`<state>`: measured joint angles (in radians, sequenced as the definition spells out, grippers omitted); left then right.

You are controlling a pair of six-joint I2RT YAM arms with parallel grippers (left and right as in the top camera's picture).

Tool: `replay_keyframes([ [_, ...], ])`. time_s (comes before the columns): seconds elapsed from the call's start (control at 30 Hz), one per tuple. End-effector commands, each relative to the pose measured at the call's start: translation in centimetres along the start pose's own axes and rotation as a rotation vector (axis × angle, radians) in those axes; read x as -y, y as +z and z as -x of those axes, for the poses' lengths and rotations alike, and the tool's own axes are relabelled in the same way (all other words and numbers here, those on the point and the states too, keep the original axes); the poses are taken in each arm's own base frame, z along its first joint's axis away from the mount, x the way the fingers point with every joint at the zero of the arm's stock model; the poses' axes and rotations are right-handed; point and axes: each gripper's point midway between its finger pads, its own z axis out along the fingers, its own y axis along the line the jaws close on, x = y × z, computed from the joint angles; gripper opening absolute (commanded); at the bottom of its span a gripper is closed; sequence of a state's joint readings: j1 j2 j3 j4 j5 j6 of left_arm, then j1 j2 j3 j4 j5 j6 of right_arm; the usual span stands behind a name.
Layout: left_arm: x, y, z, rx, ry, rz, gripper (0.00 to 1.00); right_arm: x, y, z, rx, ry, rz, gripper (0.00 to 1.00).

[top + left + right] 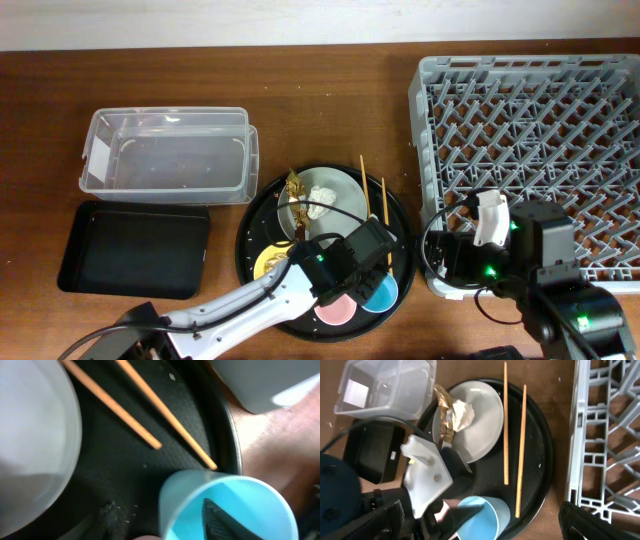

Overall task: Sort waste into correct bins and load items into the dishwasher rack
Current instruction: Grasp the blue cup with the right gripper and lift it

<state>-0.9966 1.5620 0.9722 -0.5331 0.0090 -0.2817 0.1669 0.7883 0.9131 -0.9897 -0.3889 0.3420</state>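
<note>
The blue cup [381, 292] stands at the front right of the round black tray, next to the pink cup [335, 310]. My left gripper [365, 284] is open and straddles the blue cup's wall [167, 510], with one finger inside the cup. The grey-green plate [335, 195] holds the white napkin [321, 198] and the gold foil wrapper [295, 186]. Two chopsticks [365, 188] lie to its right. The yellow bowl [267, 263] is partly hidden by my left arm. My right gripper [447, 262] is open and empty beside the dishwasher rack [540, 110]. I cannot make out the food scraps.
The clear tub [165, 152] stands at the back left, with the shallow black tray [135, 248] in front of it. The round black tray [400, 215] sits between them and the rack, close to the rack's left edge.
</note>
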Motion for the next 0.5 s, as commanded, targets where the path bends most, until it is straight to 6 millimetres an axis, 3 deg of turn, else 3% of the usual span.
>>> replay_keyframes([
  [0.0, -1.0, 0.0, 0.3, 0.021, 0.008, 0.063, 0.24, -0.1, -0.1, 0.4, 0.003, 0.009, 0.0, 0.98],
  [0.07, -1.0, 0.0, 0.3, 0.02, 0.007, 0.063, 0.01, -0.5, -0.1, 0.4, 0.0, 0.008, 0.019, 0.98],
  [0.17, -0.7, -2.4, 2.4, 0.074, -0.006, 0.051, 0.01, -1.3, -0.6, 0.5, 0.007, -0.001, 0.055, 0.98],
  [0.27, -3.2, -7.6, 4.4, 0.133, -0.12, 0.043, 0.01, -2.6, -2.3, 1.9, 0.076, -0.056, 0.079, 0.98],
  [0.33, -4.5, -11.4, 5.5, 0.201, -0.205, -0.067, 0.01, -4.0, -3.9, 2.8, 0.125, -0.114, 0.117, 0.98],
  [0.4, -4.8, -15.5, 6.3, 0.279, -0.279, -0.297, 0.01, -6.5, -5.8, 3.4, 0.164, -0.205, 0.216, 0.99],
  [0.47, -4.5, -20.1, 7.0, 0.358, -0.313, -0.591, 0.01, -10.0, -7.2, 2.4, 0.146, -0.345, 0.417, 0.94],
])
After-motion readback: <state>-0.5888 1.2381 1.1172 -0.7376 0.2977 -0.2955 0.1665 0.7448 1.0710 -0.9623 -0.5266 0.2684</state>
